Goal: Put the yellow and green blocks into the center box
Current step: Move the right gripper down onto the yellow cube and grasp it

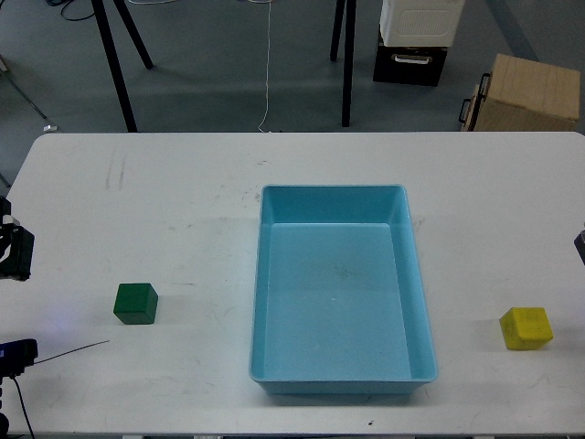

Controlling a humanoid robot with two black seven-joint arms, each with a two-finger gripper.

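Head view: white table (183,201) w/ rounded far corners fills most of the pic. Blue tray (416,274) sits mid-table, a bit right of centre, long side running from near edge toward far edge; inside is bare, sloped walls, rounded rim. Its near short wall is close to the table's near edge.

Green block (135,304) lies flat on the table toward the near-left corner, well apart from the tray's left wall. Yellow block (526,328) sits near the right edge, toward the near-right corner, slightly turned, well apart from the tray's right wall. Both blocks are outside the tray, one on each side, roughly level w/ its near half.

Left tool (15,251): only a dark bit pokes in at the table's left edge, fingers can't be told apart, so can't tell if apart or together; it touches no block. Below it, at the near-left corner, another dark part w/ a thin black wire (73,350) sticking out over the table. Right tool (579,247): just a dark sliver at the right edge, state can't tell either.

Beyond the far edge: grey floor, black stand legs (117,69), a thin white cord (268,64), a white-and-black crate (416,41), a brown wooden cabinet (528,91).
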